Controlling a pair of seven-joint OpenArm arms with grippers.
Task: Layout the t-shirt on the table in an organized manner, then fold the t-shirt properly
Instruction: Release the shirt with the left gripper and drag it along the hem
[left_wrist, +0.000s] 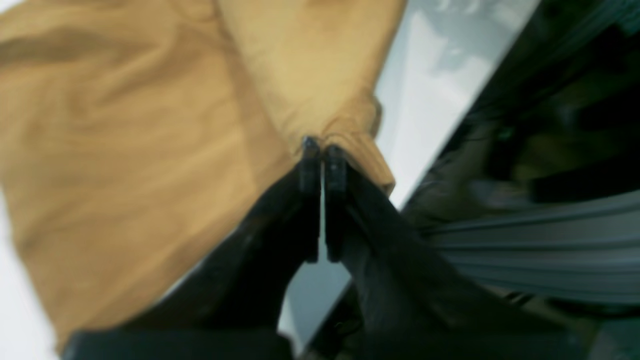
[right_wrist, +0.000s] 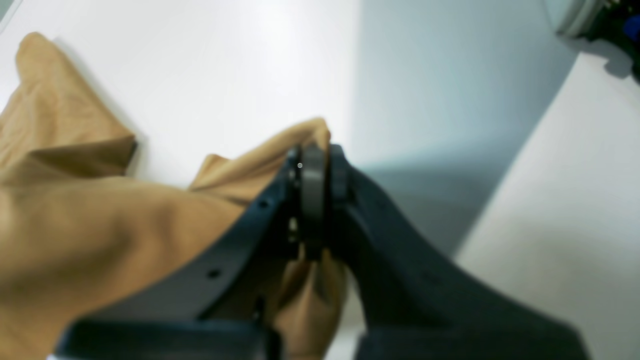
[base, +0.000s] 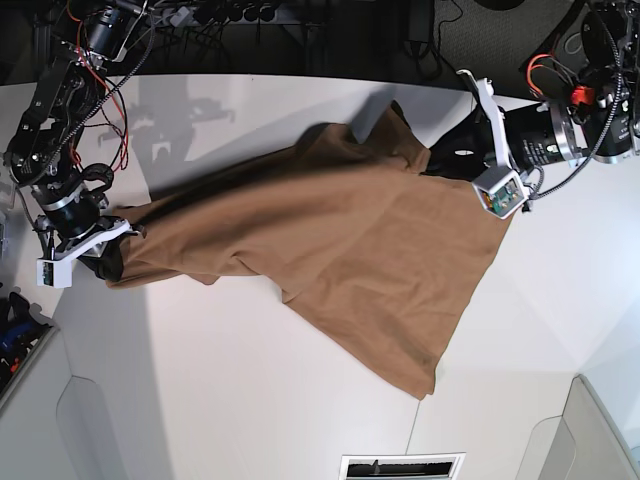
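The tan-brown t-shirt (base: 340, 230) is stretched across the white table (base: 230, 400) between my two grippers, and one corner trails toward the front (base: 420, 385). My left gripper (base: 445, 155) is at the base view's right. In the left wrist view it (left_wrist: 322, 147) is shut on a bunched edge of the shirt (left_wrist: 150, 150), near the table's edge. My right gripper (base: 108, 255) is at the base view's left. In the right wrist view it (right_wrist: 317, 155) is shut on a fold of the shirt (right_wrist: 100, 225), with cloth hanging between its fingers.
Cables and dark equipment (base: 300, 25) line the table's back edge. Past the table's edge the left wrist view shows a dark frame with rails (left_wrist: 540, 240). A slotted vent (base: 400, 467) sits at the front. Blue items (base: 15, 340) lie at the far left.
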